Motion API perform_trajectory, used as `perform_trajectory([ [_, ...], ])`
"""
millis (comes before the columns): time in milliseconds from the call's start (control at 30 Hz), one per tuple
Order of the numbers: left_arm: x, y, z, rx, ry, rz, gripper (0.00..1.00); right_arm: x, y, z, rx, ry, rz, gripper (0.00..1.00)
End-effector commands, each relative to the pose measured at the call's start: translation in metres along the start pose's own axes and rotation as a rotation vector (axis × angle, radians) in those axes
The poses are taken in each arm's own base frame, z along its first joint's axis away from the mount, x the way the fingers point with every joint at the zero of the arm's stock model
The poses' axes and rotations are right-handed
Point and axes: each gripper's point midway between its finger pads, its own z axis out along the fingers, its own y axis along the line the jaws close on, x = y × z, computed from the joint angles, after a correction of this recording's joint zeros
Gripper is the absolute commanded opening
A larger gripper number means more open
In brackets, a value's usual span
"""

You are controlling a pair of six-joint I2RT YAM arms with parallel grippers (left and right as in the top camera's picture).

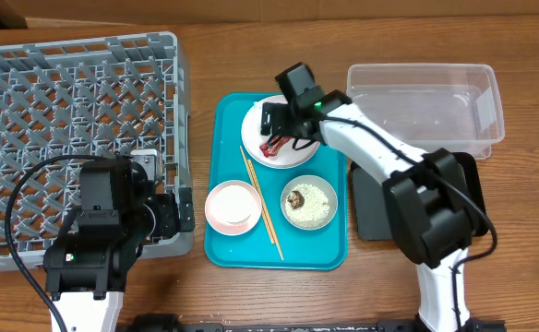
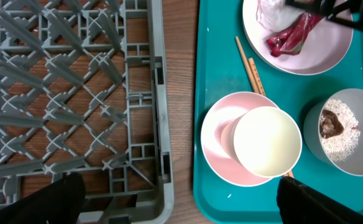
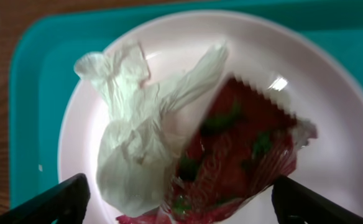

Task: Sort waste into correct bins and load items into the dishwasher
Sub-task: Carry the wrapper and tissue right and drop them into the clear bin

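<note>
The teal tray (image 1: 228,244) lies in the middle of the table. On its far part stands the round white plate (image 3: 330,124), and on the plate lie the crumpled white tissue (image 3: 132,143) and the red-and-white wrapper (image 3: 243,155), touching each other. The right gripper (image 3: 181,208) hangs above this plate with its jaws spread wide – one finger on each side of the two pieces, nothing held.

On the near part of the tray sits the pink bowl (image 2: 219,140) with a white cup (image 2: 267,140) inside it. To the right of it is a pale bowl (image 2: 355,102) with rice grains (image 2: 346,144) and a dark brown lump (image 2: 330,124). The chopsticks (image 1: 262,205) lie on the tray between these two bowls.

The grey dish rack (image 1: 66,111) is just left of the tray. The left gripper (image 2: 181,202) is at the tray's near left side – jaws fully apart and empty. Right of the tray are the clear tub (image 1: 426,106) and the black tray (image 1: 371,207).
</note>
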Motion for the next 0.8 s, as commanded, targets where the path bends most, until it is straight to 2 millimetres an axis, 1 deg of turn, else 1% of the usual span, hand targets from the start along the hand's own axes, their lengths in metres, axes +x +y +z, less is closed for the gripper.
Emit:
perform_trajectory([
  [0, -0.008, -0.005, -0.007, 0.018, -0.028, -0.006, 1.00, 0.011, 0.011, 0.016, 0.019, 0.006, 0.056, 0.89],
  [33, -0.008, -0.005, -0.007, 0.018, -0.028, -0.006, 1.00, 0.013, 0.009, 0.020, 0.029, 0.008, 0.076, 0.83],
  [100, -0.008, -0.005, -0.007, 0.018, -0.028, -0.006, 1.00, 0.015, 0.008, 0.024, 0.036, 0.012, 0.102, 0.64],
  [133, -0.008, -0.005, -0.007, 0.018, -0.028, -0.006, 1.00, 0.015, 0.008, 0.024, 0.035, 0.013, 0.109, 0.53],
  [200, -0.007, -0.005, -0.007, 0.018, -0.025, -0.006, 1.00, 0.011, 0.011, 0.017, 0.028, 0.003, 0.107, 0.35],
  [267, -0.007, -0.005, -0.007, 0.018, -0.025, -0.006, 1.00, -0.003, 0.013, -0.001, 0.015, -0.023, 0.114, 0.18],
  [300, -0.007, -0.005, -0.007, 0.018, -0.025, -0.006, 1.00, -0.009, 0.014, -0.007, 0.010, -0.034, 0.112, 0.15],
  [333, -0.007, -0.005, -0.007, 0.018, -0.025, -0.007, 1.00, -0.024, 0.015, -0.026, -0.004, -0.067, 0.106, 0.08],
  [367, -0.007, -0.005, -0.007, 0.018, -0.025, -0.007, 1.00, -0.036, 0.014, -0.045, -0.014, -0.096, 0.105, 0.04],
  [400, -0.007, -0.005, -0.007, 0.018, -0.024, -0.007, 1.00, -0.052, 0.007, -0.072, -0.015, -0.137, 0.124, 0.04],
  [433, -0.007, -0.005, -0.007, 0.018, -0.024, -0.007, 1.00, -0.060, 0.001, -0.089, -0.014, -0.159, 0.141, 0.04],
  [467, -0.007, -0.005, -0.007, 0.018, -0.024, -0.007, 1.00, -0.065, -0.005, -0.101, -0.011, -0.173, 0.153, 0.04],
  [533, -0.007, -0.005, -0.007, 0.018, -0.024, -0.007, 1.00, -0.078, -0.030, -0.136, 0.018, -0.217, 0.201, 0.04],
  [567, -0.007, -0.005, -0.007, 0.018, -0.025, -0.007, 1.00, -0.083, -0.050, -0.153, 0.052, -0.233, 0.235, 0.04],
  [600, -0.007, -0.005, -0.007, 0.017, -0.025, -0.006, 1.00, -0.084, -0.067, -0.162, 0.083, -0.236, 0.262, 0.04],
  [633, -0.007, -0.005, -0.007, 0.017, -0.025, -0.007, 1.00, -0.084, -0.091, -0.170, 0.133, -0.231, 0.298, 0.04],
  [667, -0.007, -0.005, -0.007, 0.017, -0.025, -0.006, 1.00, -0.081, -0.109, -0.173, 0.170, -0.215, 0.327, 0.04],
  [767, -0.007, -0.005, -0.007, 0.017, -0.025, -0.006, 1.00, -0.070, -0.151, -0.173, 0.253, -0.152, 0.373, 0.04],
])
